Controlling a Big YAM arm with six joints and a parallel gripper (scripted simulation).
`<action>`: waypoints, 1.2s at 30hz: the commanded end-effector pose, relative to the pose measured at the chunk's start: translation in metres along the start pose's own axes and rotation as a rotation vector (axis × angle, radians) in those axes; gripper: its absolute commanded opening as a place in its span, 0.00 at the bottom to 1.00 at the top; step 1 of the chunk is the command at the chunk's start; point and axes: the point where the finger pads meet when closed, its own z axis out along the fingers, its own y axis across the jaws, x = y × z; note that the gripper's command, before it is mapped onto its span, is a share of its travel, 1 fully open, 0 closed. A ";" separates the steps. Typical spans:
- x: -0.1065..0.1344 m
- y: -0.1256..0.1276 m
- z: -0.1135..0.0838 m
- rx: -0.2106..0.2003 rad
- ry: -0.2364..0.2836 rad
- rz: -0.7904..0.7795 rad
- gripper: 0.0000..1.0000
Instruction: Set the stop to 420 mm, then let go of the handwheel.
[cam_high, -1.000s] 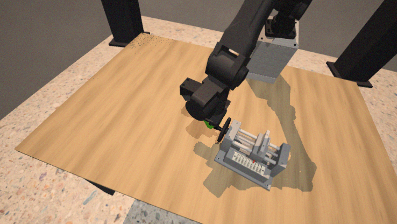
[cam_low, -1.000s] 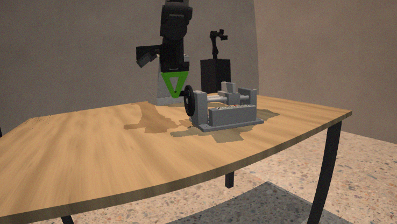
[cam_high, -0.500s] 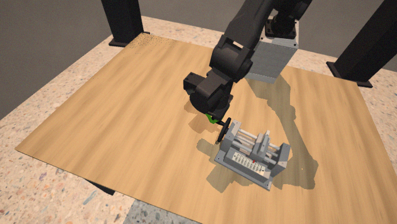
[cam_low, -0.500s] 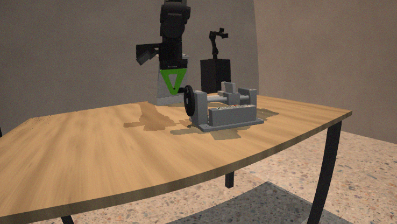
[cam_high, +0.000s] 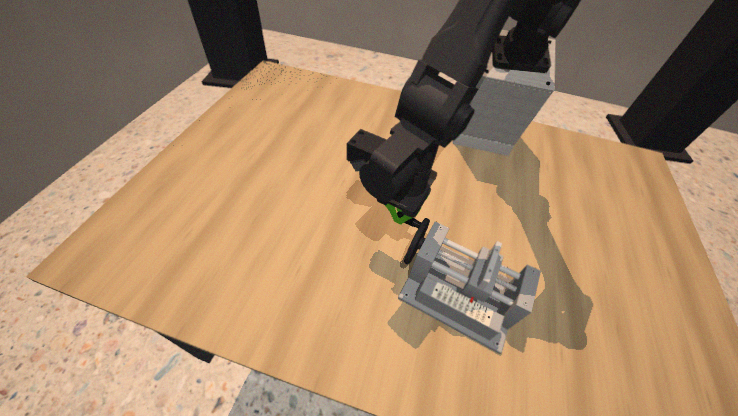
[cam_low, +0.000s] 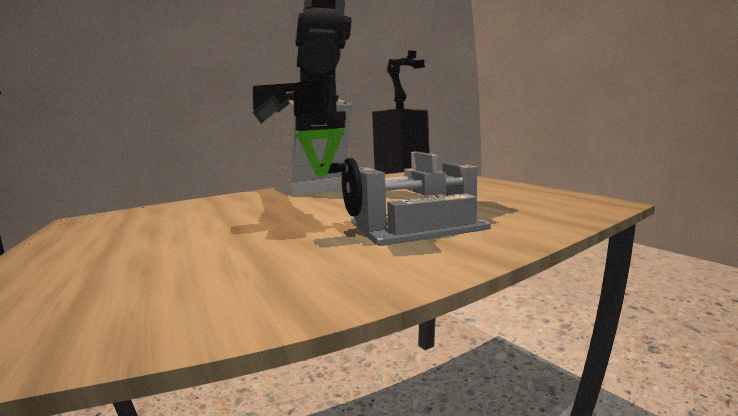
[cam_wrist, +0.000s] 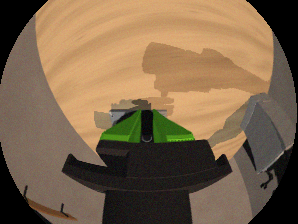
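Note:
A grey stop fixture (cam_high: 454, 320) (cam_low: 413, 217) stands on the wooden table (cam_high: 206, 206) (cam_low: 155, 289). It has guide rods, a sliding stop block (cam_high: 485, 268) (cam_low: 431, 178) and a scale strip (cam_high: 459, 303) with a red pointer (cam_high: 471, 299) near the middle. A black handwheel (cam_high: 416, 241) (cam_low: 351, 187) sits on its left end. My gripper (cam_high: 398, 214) (cam_low: 321, 167) (cam_wrist: 147, 113), with green fingers, points down and is shut on the handwheel's crank handle (cam_high: 413, 222) (cam_low: 336, 166), near the top of the wheel. The wrist view shows the closed fingers and the table below.
The arm's grey pedestal (cam_high: 506, 113) (cam_low: 299, 178) stands at the table's back. Black posts (cam_high: 227, 41) (cam_high: 682, 93) stand behind the table. A black box (cam_low: 400, 139) with a small arm on top stands behind the fixture.

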 end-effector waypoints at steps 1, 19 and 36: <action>-0.001 0.003 -0.018 -0.032 -0.001 -0.010 0.06; -0.002 -0.020 0.005 -0.004 0.002 -0.004 0.06; -0.003 -0.034 0.018 0.002 0.003 -0.003 0.06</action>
